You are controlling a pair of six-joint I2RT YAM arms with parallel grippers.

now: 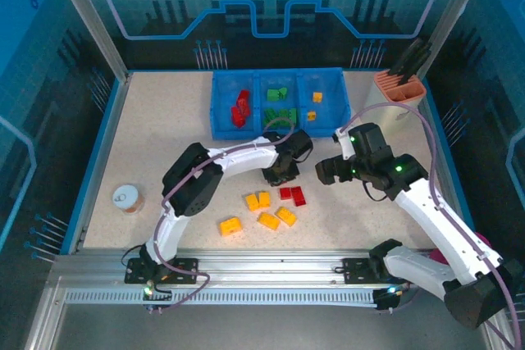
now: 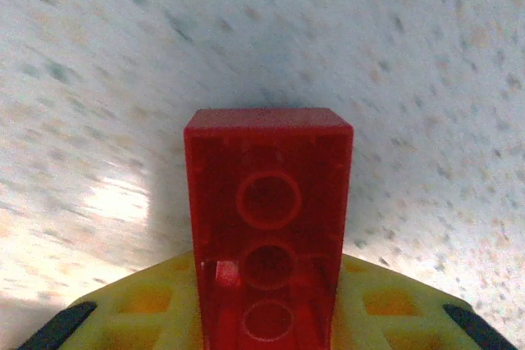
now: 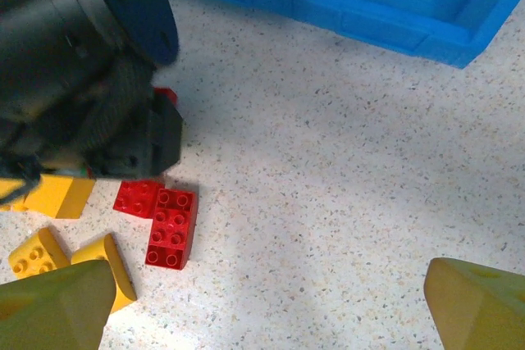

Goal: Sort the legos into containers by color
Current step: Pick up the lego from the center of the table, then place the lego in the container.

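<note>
Your left gripper [image 1: 277, 174] sits around mid-table, at 6 o'clock of the blue tray [image 1: 246, 132]. It's got its jaws closed on a red brick [image 2: 268, 219]. In the left wrist view the oblong brick sticks up between the yellow fingers [image 2: 139, 309], hollow underside facing the camera, with the speckled table [image 2: 410, 55] blurry behind it. Can't tell from that shot whether the brick is touching the table or hanging above it.

Your right gripper [image 3: 262, 309] has its jaws spread wide with nothing between them, just bare table. In the top view it's at 3 o'clock of the left gripper, close by but apart from it.

The tray is at 12 o'clock on the table, three compartments side by side. You've got sorted red bricks [image 1: 240, 108] in the left one, green bricks [image 1: 277, 94] in the middle and two yellow-orange bricks [image 1: 316, 97] in the right.

Loose stuff is at 6 o'clock of the left gripper. There's a red pair [image 3: 171, 227] lying studs up, one square and one oblong, touching each other. At roughly 8 o'clock of that pair are several loose yellow-orange pieces [image 1: 268, 220], and the one nearest the arm bases lies a bit apart.
</note>
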